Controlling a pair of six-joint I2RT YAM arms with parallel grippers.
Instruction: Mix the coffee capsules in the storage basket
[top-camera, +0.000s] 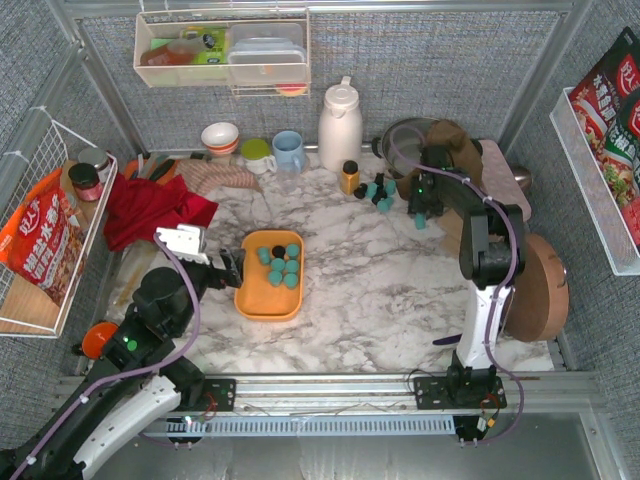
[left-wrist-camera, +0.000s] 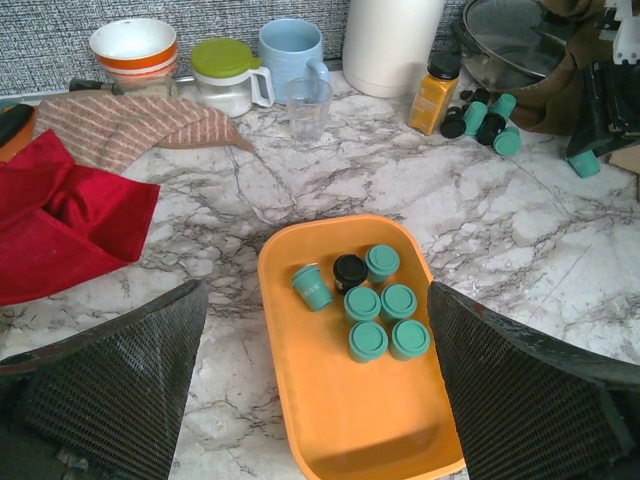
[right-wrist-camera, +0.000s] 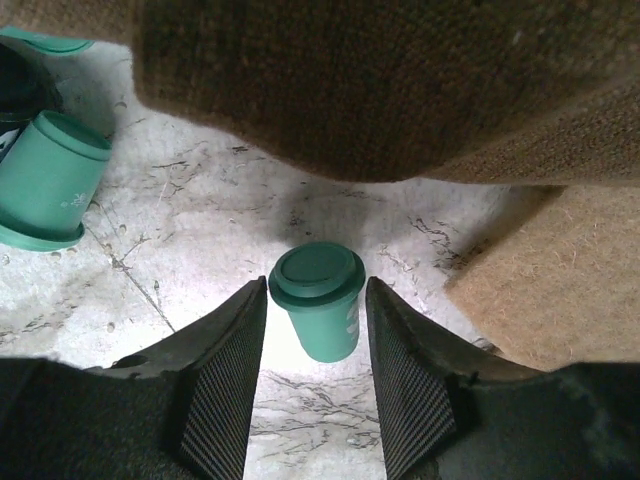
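The orange storage basket sits left of the table's middle, and several coffee capsules stand at its far end, mostly teal with one black. My left gripper hovers wide open at the basket's near left side, with nothing between its fingers. At the back right, my right gripper stands open around one teal capsule that lies on the marble. There is a gap at each finger. A few more loose capsules lie to the left of that gripper.
Behind the loose capsules stand an amber bottle and a white thermos. A brown cloth over a pan hangs close above the right gripper. A red cloth, bowls and mugs line the back left. A round cork board is at the right.
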